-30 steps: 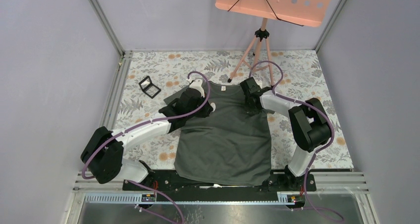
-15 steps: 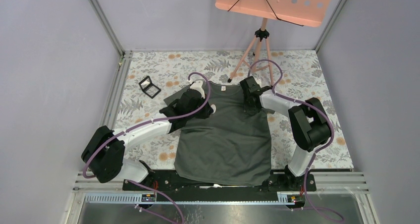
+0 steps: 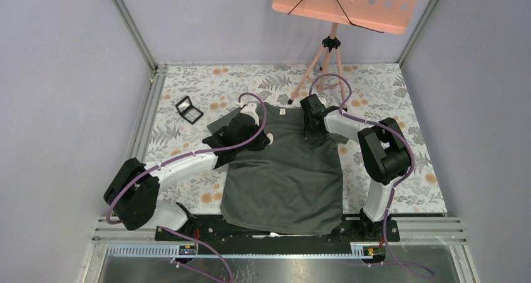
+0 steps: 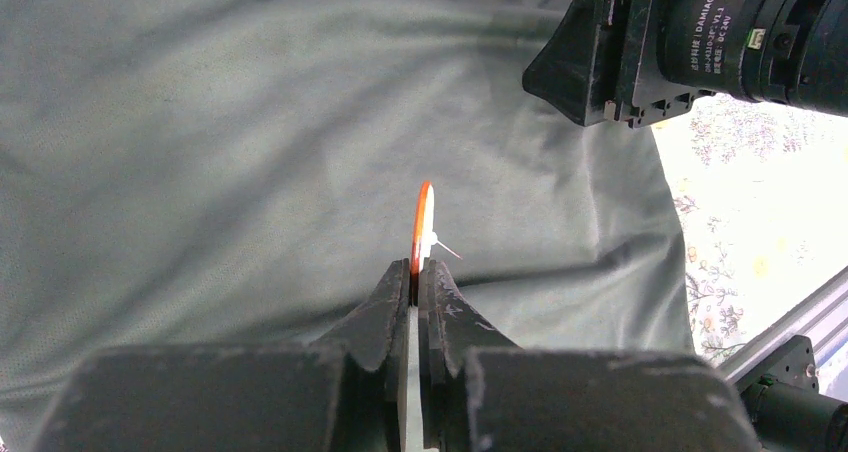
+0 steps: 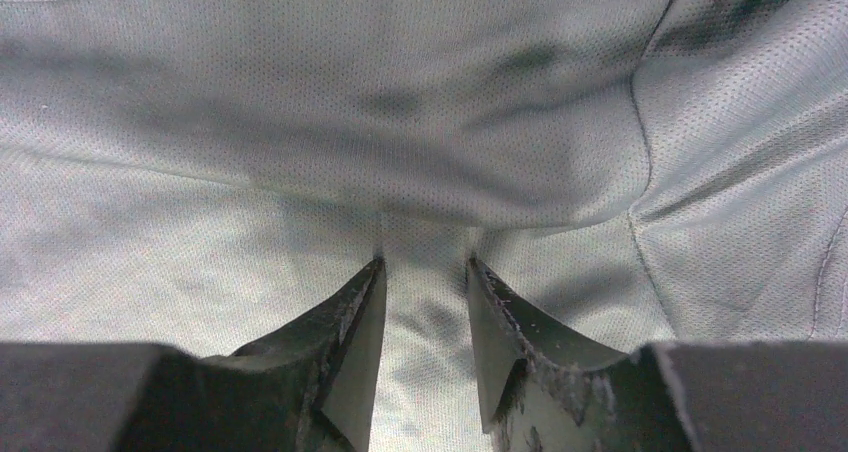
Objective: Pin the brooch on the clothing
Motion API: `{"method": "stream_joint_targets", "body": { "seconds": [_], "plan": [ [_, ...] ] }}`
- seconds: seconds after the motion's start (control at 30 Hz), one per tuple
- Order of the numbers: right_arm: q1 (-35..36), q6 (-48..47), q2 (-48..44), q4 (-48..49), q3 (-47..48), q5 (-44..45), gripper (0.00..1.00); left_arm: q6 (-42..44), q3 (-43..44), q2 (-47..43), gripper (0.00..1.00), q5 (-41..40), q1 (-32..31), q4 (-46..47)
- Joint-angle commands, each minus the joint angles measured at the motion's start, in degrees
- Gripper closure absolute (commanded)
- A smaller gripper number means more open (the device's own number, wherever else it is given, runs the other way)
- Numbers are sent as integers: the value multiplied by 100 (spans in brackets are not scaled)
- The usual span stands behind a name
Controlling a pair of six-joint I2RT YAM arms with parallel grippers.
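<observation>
— Any writing you can read from here?

— On the right arm's black motor housing [image 4: 720,32], white letters: "DAMIAO" (the finer lines beneath are too small for me). The T-shirt [image 3: 285,170] has a small white label [image 3: 282,111] inside the neck, but I can't read it.

— And the brooch?

— The brooch [image 4: 424,222] shows edge-on: a thin orange disc with a white back and a fine pin sticking out. It's clamped upright in the left gripper [image 4: 415,274], over the upper part of the shirt.

— The other one?

— The right gripper [image 5: 425,272] has its jaws parted, low over the cloth near a sleeve seam, gripping nothing.
</observation>
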Motion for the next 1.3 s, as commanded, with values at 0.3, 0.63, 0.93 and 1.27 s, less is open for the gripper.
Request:
{"method": "stream_joint_targets", "body": {
  "seconds": [0.3,0.63,0.93,1.27],
  "plan": [
    [-29,30,104,-20,51,-55,82,-71,11,49,100,101,18,382],
    [-28,164,-537,224,-355,-162,100,-205,505,1093,100,-153,-298,789],
    [-47,344,-1107,526,-723,-279,100,-338,794,1673,100,-395,-475,1357],
    [-112,570,-1482,882,-1019,-674,100,-477,1357,2265,100,-484,-616,1285]
  ]
}}
